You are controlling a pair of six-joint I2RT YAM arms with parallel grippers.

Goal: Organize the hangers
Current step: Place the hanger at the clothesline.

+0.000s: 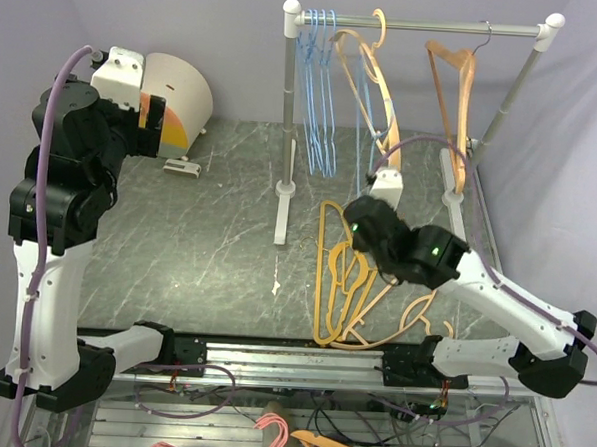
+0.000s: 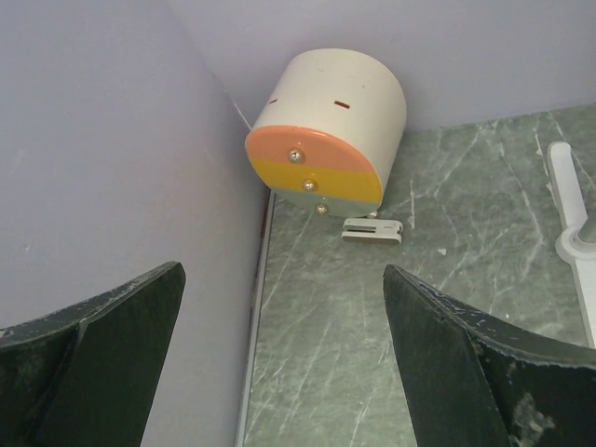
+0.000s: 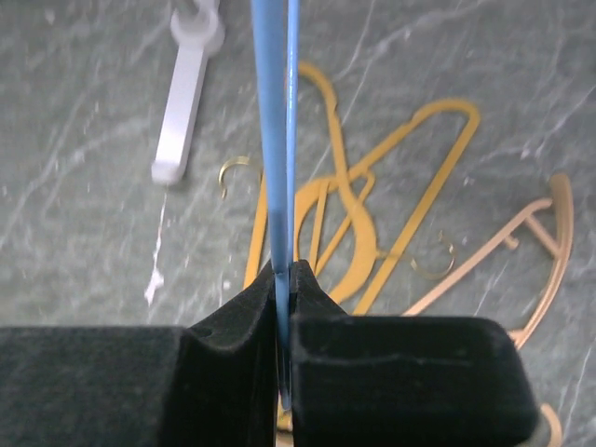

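White links (image 1: 49, 311), black joints (image 1: 69, 121), purple cables (image 1: 45, 170), green lights (image 1: 436, 253).

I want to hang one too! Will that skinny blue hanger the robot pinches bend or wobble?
Probably light, since the blue hanger is only thin wire. It may flex and swing, because the right gripper pinches just one narrow spot. Being so slim, it could twist in that grip.

Left tabletop (image 1: 208, 239) open — rack (image 1: 287, 113) and piled hangers (image 1: 323, 275) crowd the right.
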